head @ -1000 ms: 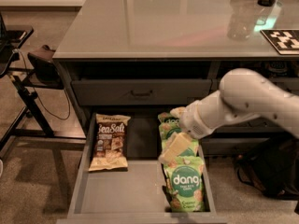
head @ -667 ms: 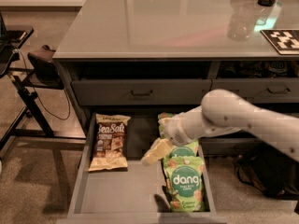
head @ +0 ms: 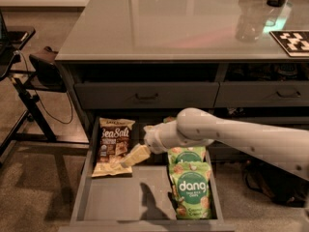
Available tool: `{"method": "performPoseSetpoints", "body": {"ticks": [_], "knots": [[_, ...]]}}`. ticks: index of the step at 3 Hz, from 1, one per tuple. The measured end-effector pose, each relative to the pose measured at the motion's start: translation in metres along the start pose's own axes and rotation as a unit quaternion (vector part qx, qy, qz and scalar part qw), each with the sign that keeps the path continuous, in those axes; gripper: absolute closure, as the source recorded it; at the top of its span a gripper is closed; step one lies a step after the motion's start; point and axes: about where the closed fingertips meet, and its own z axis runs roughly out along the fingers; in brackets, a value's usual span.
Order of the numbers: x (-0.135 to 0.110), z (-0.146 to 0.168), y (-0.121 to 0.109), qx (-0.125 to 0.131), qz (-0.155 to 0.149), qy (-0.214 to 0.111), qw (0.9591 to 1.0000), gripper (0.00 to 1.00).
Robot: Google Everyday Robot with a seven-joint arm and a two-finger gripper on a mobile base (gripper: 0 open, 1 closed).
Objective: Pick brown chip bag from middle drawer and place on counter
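The brown chip bag (head: 112,141), cream and dark brown with "Sea Salt" lettering, lies flat at the back left of the open middle drawer (head: 120,199). My gripper (head: 129,159) hangs over the drawer at the bag's lower right edge, at the end of the white arm (head: 231,137) that reaches in from the right. It is still well above the bag, not touching it. The grey-green counter (head: 159,23) stretches above the drawers.
Two green "dang" bags (head: 193,190) lie along the drawer's right side, partly under my arm. Closed drawer fronts (head: 145,95) sit above. A clear bottle (head: 248,21) and a black-and-white marker tag (head: 292,41) stand at the counter's right. A black stand (head: 29,76) is at left.
My arm has swung left across the drawer, from over the green bags to the brown chip bag's right edge. The bags have not moved.
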Motion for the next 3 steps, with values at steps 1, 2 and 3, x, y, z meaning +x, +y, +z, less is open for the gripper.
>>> {"method": "performPoseSetpoints", "body": {"ticks": [1, 2, 3], "knots": [[-0.007, 0.056, -0.019, -0.006, -0.015, 0.017, 0.9997, 0.00], [0.002, 0.104, -0.032, -0.030, -0.023, 0.038, 0.9985, 0.00], [0.001, 0.110, -0.033, -0.033, -0.022, 0.038, 0.9985, 0.00]]}}
